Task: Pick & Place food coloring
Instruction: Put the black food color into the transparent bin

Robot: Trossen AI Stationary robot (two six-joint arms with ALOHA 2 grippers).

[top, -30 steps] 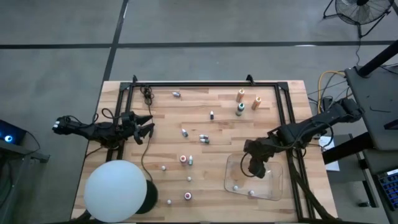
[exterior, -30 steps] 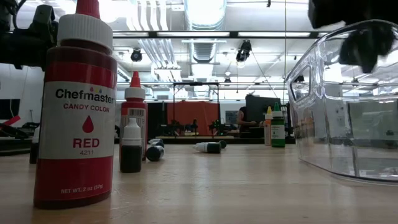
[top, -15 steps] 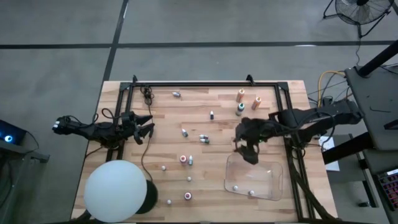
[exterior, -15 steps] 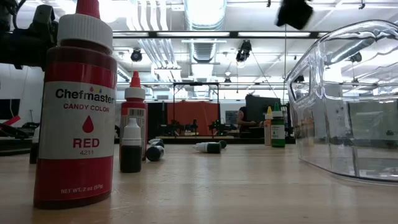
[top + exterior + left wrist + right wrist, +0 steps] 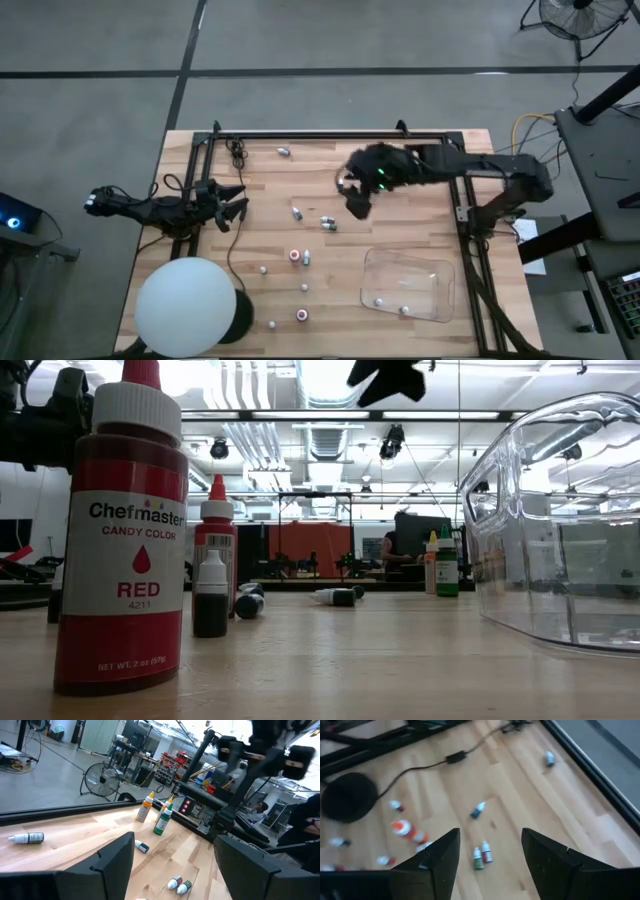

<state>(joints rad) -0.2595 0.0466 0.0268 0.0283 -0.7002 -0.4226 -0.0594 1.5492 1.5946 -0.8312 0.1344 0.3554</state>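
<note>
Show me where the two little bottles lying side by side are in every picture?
High view: two lying bottles, table middle.
Low view: probably these, in the middle distance.
Left wrist view: ahead, on the wood.
Right wrist view: ahead, below.
Shared landmark: wooden table.

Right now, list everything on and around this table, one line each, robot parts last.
Table: one, light wood, centre of the high view.
Frame: one, black, along the table's edges.
Cable: one, black, upper left of the wood.
White ball: one, lower left corner.
Clear tray: one, lower right.
Upright bottles: three, two orange and one green-capped, upper right.
Bottles in the tray: two, whitish.
Loose bottles: about eleven, whitish or grey, some red-capped, scattered mid-table.
Fan: one, dark, on the floor, upper right.
Left arm: dark, at the left edge, jaws open and empty.
Right arm: dark, reaching over the middle, jaws open and empty.
</note>
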